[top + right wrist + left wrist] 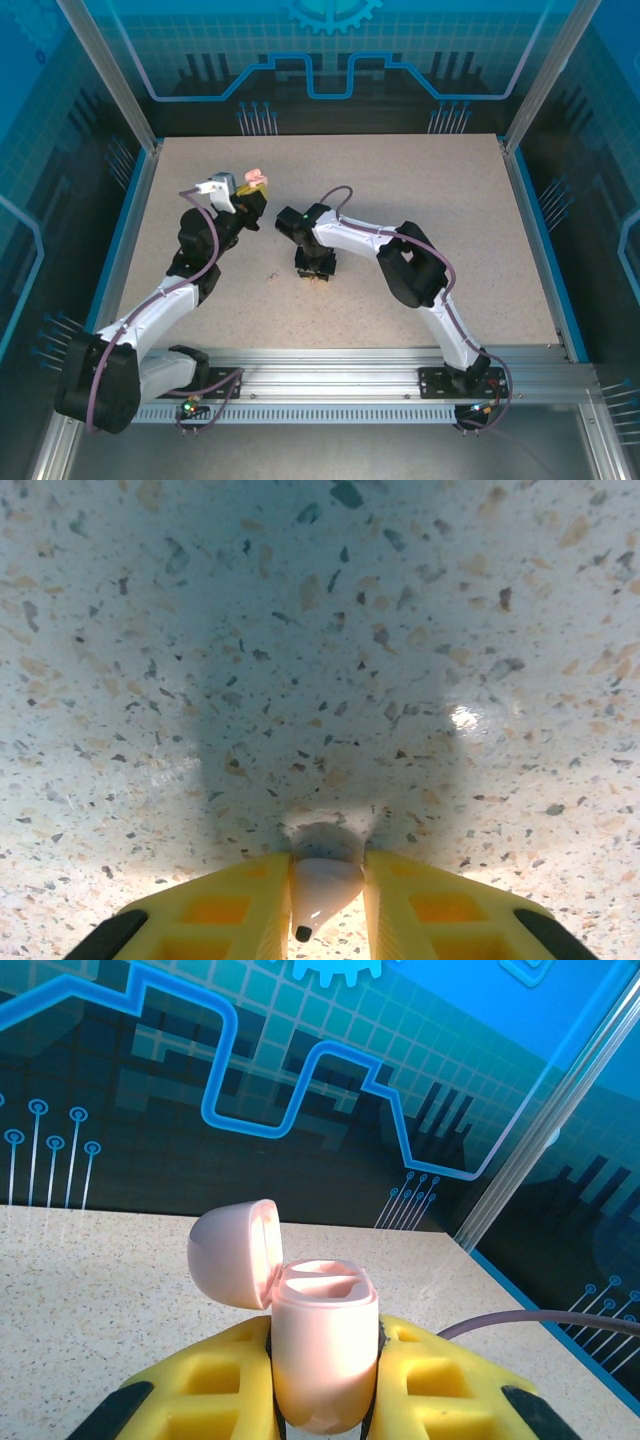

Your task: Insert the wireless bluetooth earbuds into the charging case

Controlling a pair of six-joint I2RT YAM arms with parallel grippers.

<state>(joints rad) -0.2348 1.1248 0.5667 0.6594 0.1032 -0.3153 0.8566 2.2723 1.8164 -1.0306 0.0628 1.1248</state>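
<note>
Two wrist views give detail the overhead view lacks. Left wrist: left gripper has its yellow fingers pressed on both sides of a pale pink charging case. The case is upright, with its lid hinged open toward the left and two hollow wells visible on top. Right wrist: right gripper points down at the speckled table, jaws pinching one earbud. The earbud is pale, near white in the glare, with a rounded body tapering to a dark tip; whether it touches the surface cannot be told. Overhead: the case is a pink spot far and left of centre, and the right gripper is low at table centre, well apart from it. A tiny speck lies left of that gripper, too small to identify. A blue printed panel stands behind the case, and a purple cable passes at right.
</note>
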